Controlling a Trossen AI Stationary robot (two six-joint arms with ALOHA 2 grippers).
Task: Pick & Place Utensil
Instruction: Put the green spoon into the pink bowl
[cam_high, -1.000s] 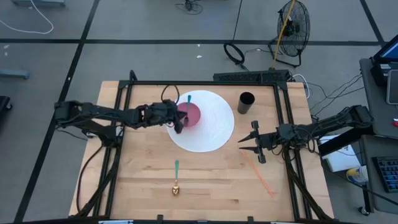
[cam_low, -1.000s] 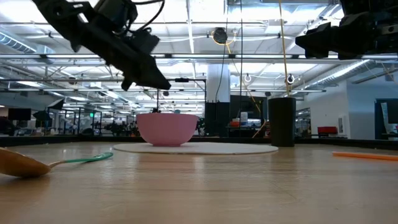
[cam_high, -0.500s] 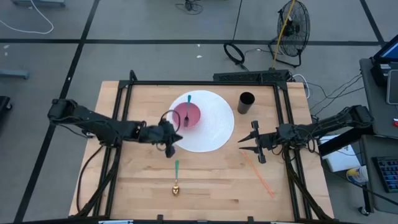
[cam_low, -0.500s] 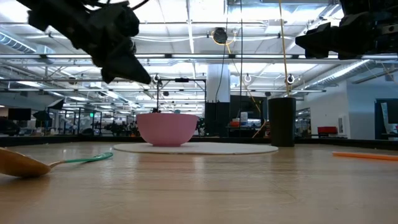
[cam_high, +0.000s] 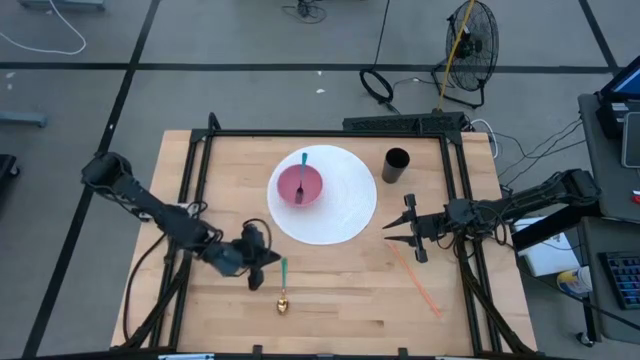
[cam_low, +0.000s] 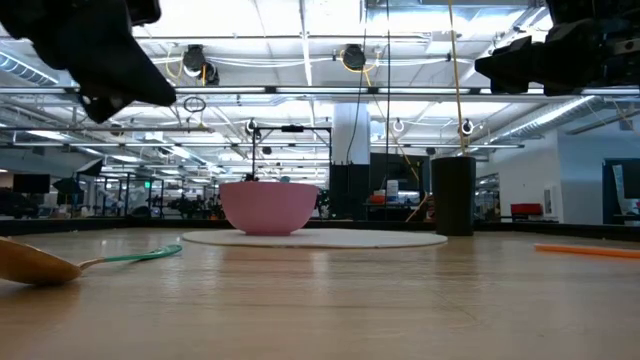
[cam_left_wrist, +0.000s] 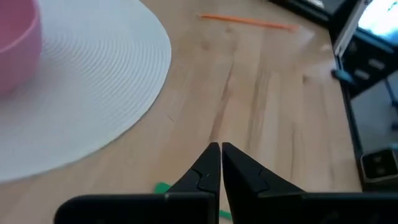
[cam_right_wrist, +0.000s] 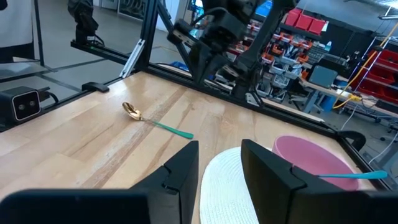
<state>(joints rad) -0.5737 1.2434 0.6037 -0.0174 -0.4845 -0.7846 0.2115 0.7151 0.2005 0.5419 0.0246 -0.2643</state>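
Note:
A spoon (cam_high: 283, 285) with a gold bowl and a green handle lies flat on the wooden table near its near edge; it also shows in the low view (cam_low: 60, 264) and the right wrist view (cam_right_wrist: 152, 122). My left gripper (cam_high: 266, 259) hovers shut just left of the handle's far end (cam_left_wrist: 162, 188), touching nothing. A pink bowl (cam_high: 299, 185) on a white round mat (cam_high: 345, 205) holds a teal-handled fork (cam_high: 303, 168). My right gripper (cam_high: 393, 231) waits open at the mat's right side, above the table.
A black cup (cam_high: 396, 165) stands at the back, right of the mat. An orange straw (cam_high: 417, 282) lies on the table near the right gripper. A black frame (cam_high: 190, 200) runs along the table's edges. Bare wood lies around the spoon.
My left gripper has swung from above the pink bowl toward the table's near edge, ending beside the spoon's handle, and has turned on the way. It has stayed shut. The fork stays in the bowl and the spoon has not moved.

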